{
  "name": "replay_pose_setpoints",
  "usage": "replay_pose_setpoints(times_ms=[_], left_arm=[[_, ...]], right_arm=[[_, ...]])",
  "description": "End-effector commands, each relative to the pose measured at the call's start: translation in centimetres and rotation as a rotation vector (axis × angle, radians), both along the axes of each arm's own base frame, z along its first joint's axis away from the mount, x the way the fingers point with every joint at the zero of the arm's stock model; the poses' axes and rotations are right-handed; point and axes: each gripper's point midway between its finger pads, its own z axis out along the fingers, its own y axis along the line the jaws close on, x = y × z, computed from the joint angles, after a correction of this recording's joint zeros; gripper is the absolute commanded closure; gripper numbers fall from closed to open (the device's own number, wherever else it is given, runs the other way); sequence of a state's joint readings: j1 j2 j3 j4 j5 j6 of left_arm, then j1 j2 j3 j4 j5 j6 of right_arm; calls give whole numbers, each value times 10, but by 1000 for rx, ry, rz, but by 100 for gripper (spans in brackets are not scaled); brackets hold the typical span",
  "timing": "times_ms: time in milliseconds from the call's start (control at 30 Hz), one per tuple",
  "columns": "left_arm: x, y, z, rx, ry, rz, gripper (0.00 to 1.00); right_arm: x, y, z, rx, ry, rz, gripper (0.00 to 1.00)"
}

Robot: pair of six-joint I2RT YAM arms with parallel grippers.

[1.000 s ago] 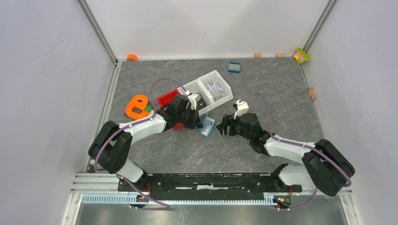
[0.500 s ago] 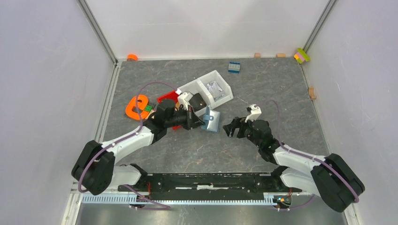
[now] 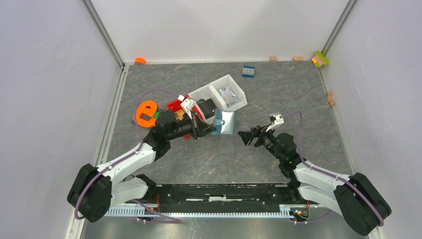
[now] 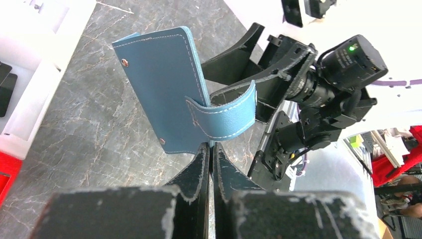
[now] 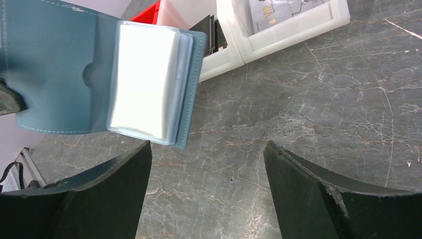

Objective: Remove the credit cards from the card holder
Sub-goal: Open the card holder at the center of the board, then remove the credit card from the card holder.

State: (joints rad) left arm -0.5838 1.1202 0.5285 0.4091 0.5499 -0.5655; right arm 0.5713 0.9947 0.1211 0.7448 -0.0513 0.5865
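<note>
The teal card holder [image 3: 225, 122] hangs open above the table, and my left gripper [image 3: 213, 130] is shut on its lower edge. In the left wrist view its teal back [image 4: 159, 89] and curled strap rise just past my shut left gripper [image 4: 211, 147]. The right wrist view shows its pale inside [image 5: 59, 74] with clear plastic sleeves [image 5: 144, 84]. They look white with glare, so I cannot make out the credit cards in them. My right gripper [image 3: 245, 136] is open just right of the holder. It faces the holder, with only bare table between its fingers [image 5: 206, 144].
A white two-compartment bin [image 3: 219, 95] stands just behind the holder, with a red box [image 3: 176, 105] and an orange piece [image 3: 146, 113] to its left. A blue studded brick [image 3: 248, 70] and small blocks [image 3: 320, 59] lie along the back edge.
My left arm has raised the card holder off the table and carried it slightly right and back. The right arm has risen a little, its gripper staying open.
</note>
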Motion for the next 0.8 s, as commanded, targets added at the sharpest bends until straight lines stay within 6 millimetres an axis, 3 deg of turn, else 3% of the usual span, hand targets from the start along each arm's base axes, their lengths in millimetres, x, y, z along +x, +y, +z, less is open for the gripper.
replay_pose_setpoints(times_ms=[0,433,600,767], left_arm=[[-8,-2,40,-110,-111,-33,93],[-35,-4,66,-227,-195,-154,91],[-40,-4,70,-244,-211,-170,90],[-43,-5,72,-253,-215,-191,90]], right_arm=[[2,-1,16,53,-46,-6,13],[-2,-2,32,110,-102,16,15],[-9,4,43,151,-137,74,16],[-11,12,41,157,-113,116,16]])
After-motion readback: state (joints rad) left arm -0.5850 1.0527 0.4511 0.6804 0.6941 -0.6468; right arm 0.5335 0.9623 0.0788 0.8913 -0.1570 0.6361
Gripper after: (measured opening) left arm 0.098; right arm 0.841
